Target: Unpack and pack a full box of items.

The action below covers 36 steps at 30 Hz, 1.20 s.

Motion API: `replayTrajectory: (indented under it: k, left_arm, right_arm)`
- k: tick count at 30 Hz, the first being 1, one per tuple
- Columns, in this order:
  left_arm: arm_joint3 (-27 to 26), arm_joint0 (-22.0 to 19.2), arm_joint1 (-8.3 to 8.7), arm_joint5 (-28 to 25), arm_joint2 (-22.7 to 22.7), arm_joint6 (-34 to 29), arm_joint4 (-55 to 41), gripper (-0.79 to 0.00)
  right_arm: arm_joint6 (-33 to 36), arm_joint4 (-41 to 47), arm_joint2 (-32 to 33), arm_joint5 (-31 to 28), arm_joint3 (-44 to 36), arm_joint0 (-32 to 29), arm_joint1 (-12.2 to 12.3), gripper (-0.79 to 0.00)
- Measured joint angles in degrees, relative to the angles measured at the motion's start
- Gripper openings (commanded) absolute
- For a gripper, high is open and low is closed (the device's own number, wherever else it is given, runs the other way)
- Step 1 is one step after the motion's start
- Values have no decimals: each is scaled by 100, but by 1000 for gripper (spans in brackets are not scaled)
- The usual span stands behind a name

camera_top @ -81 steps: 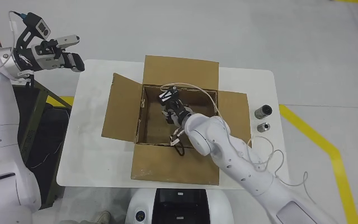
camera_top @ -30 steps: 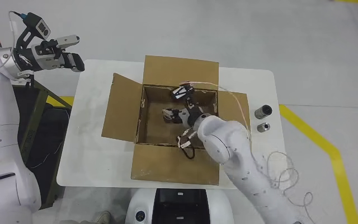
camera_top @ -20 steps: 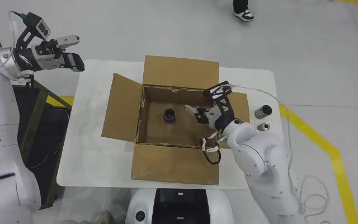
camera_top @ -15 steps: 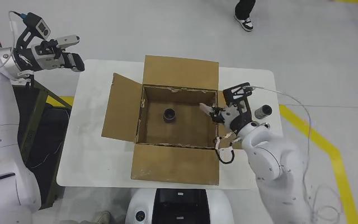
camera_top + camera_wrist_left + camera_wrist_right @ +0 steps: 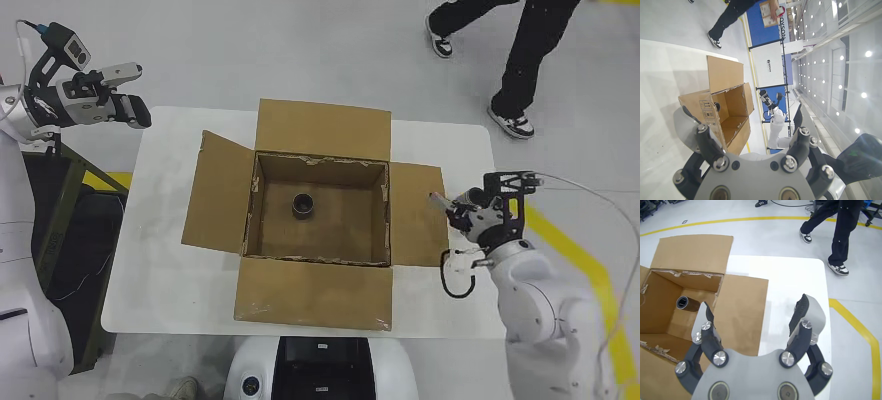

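Note:
An open cardboard box point(image 5: 315, 285) stands mid-table with all its flaps folded out. One dark cylinder point(image 5: 303, 207) stands on the box floor, and it shows again as a cylinder point(image 5: 687, 304) in the right wrist view and as a cylinder point(image 5: 717, 106) in the left wrist view. My right gripper point(image 5: 447, 207) hangs open and empty over the white table point(image 5: 170, 260), just past the box's right flap point(image 5: 742, 306). The right gripper point(image 5: 753, 304) has bare tabletop between its fingers. My left gripper point(image 5: 135, 90) is open and empty, held off the table's far left corner.
A dark cart point(image 5: 60, 230) stands against the table's left side. Bare tabletop point(image 5: 165, 200) lies left of the box. A yellow floor line point(image 5: 570, 250) runs past the right side. The right arm's loose white cable point(image 5: 590, 190) arcs above it.
My right gripper came up out of the box, leaving the cylinder inside, and swung right over the spot where two cylinders stood on the table. The left arm has not moved.

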Motion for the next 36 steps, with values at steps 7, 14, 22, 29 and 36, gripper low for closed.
replayTrajectory:
  k: [7, 14, 22, 29, 36]
  left_arm:
    - [0, 0, 0, 0, 0, 0, 0, 0]
    - [0, 0, 0, 0, 0, 0, 0, 0]
    - [0, 0, 0, 0, 0, 0, 0, 0]
    - [0, 0, 0, 0, 0, 0, 0, 0]
    - [0, 0, 0, 0, 0, 0, 0, 0]
  right_arm:
    - [-99, -10, 493, 100, -45, -308, 39, 0]
    - [-10, 57, 702, 219, 467, -221, 64, 0]
    - [62, -103, 552, 269, 1297, 119, 90, -3]
    - [101, -164, 464, 276, 1859, 354, 110, -15]
    - [201, -186, 279, 298, 2329, 612, 120, -31]
